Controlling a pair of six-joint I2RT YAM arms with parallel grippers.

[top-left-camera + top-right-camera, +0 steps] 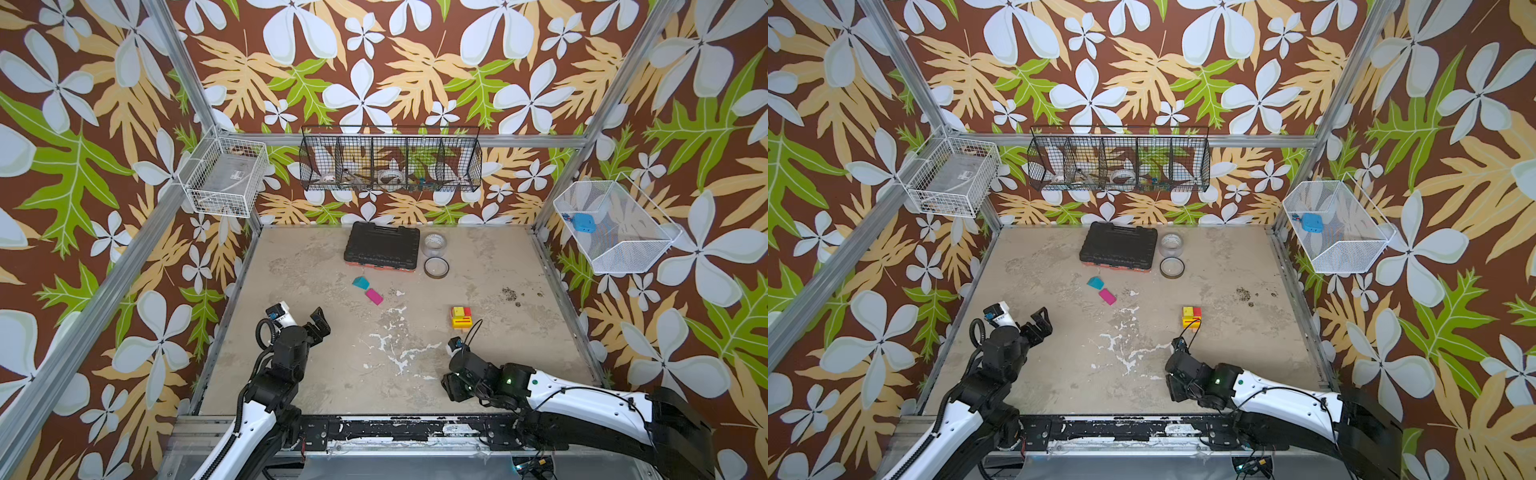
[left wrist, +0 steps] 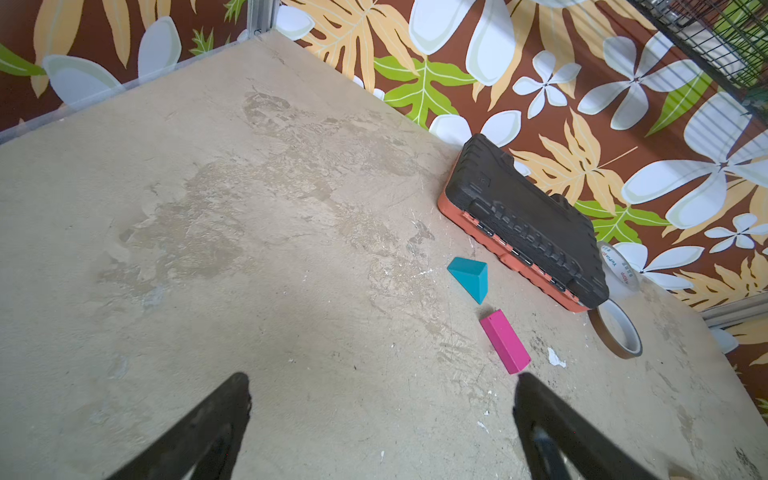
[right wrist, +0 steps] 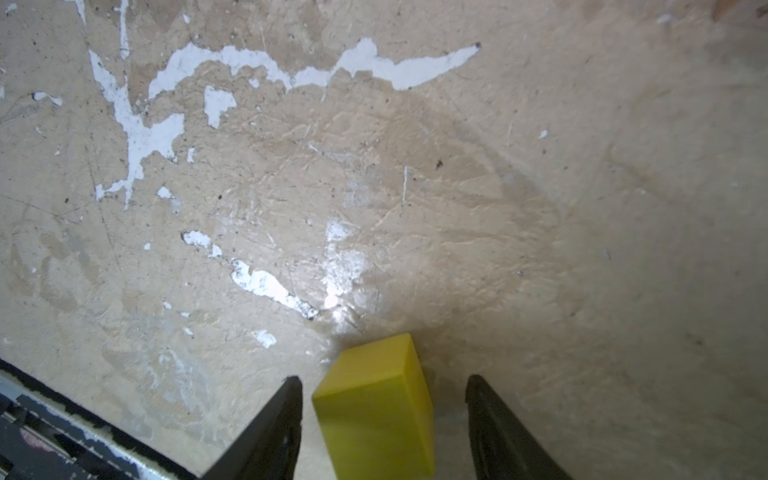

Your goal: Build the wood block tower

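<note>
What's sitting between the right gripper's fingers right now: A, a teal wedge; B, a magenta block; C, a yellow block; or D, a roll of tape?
C: the right wrist view shows a yellow block standing on the table between the fingers of the right gripper, with a clear gap beside one finger.

- Small wooden wedge block [image 2: 469, 276]: solid teal, no marking.
- Oblong wooden brick [image 2: 505, 340]: plain magenta.
- Short stack of wooden blocks [image 1: 461, 317]: top part yellow, part red; face below yellow with red stripes.
- Yellow wooden brick [image 3: 376, 407], right wrist view: one flat colour, unmarked.
- Moulded plastic tool case [image 2: 528, 216]: black lid, orange-red base.
- Tabletop [image 1: 332, 365]: mottled beige, white chipped patches.
- Walls [image 1: 374, 62]: brown ground, white flowers, tan and green leaves.
</note>
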